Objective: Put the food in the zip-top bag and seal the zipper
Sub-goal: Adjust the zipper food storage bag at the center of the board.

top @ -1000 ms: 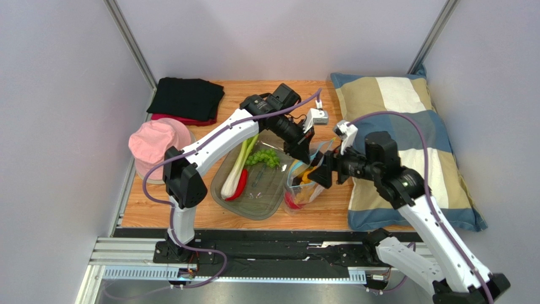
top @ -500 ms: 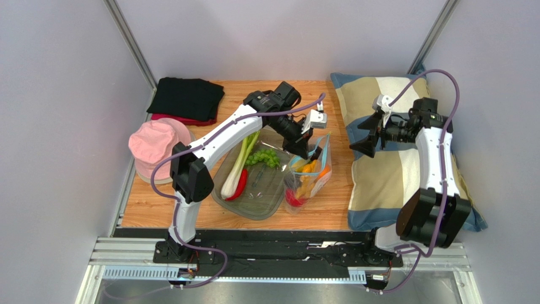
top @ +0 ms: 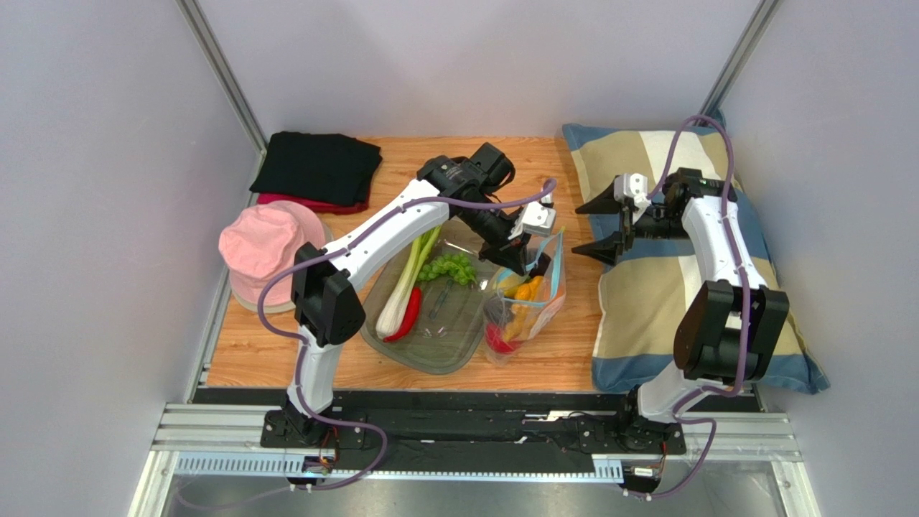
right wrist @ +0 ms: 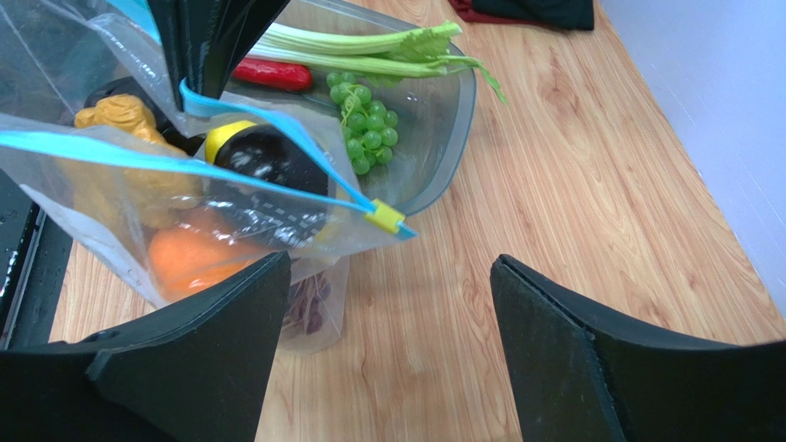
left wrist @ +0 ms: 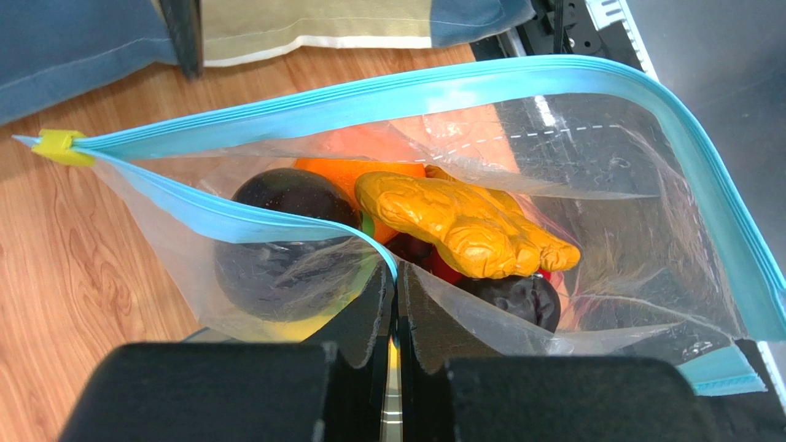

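Note:
The zip-top bag [top: 526,302] stands open right of the tray, with dark plums [left wrist: 286,198], an orange [left wrist: 369,152] and a knobby yellow piece [left wrist: 461,226] inside. My left gripper [top: 525,256] is shut on the near lip of its blue zipper [left wrist: 231,221] and holds the mouth up; this also shows in the left wrist view [left wrist: 395,276]. My right gripper [top: 597,226] is open and empty, right of the bag at the pillow's edge, facing the bag [right wrist: 184,212] and its yellow slider [right wrist: 385,216]. Celery [top: 405,275], red chili [top: 405,318] and green grapes [top: 448,267] lie in the tray.
The clear grey oval tray [top: 431,350] sits mid-table. A checked pillow [top: 690,269] covers the right side. A pink hat [top: 264,248] is at the left, and black cloth [top: 318,167] lies at the back left.
My right arm has pulled back from the bag's mouth to the right, over the pillow, its gripper open. The left gripper still holds the bag's lip; the bag has shifted slightly.

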You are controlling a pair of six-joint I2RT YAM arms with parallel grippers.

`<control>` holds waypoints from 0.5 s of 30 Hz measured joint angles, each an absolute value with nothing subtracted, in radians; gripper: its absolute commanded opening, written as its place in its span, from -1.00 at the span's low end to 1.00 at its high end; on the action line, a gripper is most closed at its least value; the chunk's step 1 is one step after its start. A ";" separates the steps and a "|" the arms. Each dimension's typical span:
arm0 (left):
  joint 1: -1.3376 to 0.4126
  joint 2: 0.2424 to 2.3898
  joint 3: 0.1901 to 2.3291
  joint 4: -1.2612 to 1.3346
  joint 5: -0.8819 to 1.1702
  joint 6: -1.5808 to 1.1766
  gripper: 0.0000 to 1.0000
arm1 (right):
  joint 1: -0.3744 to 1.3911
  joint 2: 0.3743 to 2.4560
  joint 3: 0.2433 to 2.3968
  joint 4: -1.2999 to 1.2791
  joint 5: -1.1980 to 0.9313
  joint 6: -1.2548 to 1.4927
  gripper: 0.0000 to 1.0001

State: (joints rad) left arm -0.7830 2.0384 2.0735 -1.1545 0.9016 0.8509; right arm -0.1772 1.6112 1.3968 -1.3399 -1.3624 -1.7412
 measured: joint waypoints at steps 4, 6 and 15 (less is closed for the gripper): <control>-0.805 2.038 2.074 -1.176 0.899 0.897 -0.86 | -0.147 1.637 1.400 -1.346 -1.374 -1.777 0.64; -0.812 2.038 2.074 -1.187 0.898 0.910 -0.86 | -0.127 1.645 1.400 -1.347 -1.372 -1.810 0.64; -0.818 2.038 2.096 -1.211 0.900 0.914 -0.86 | -0.051 1.570 1.342 -1.348 -1.308 -1.934 0.46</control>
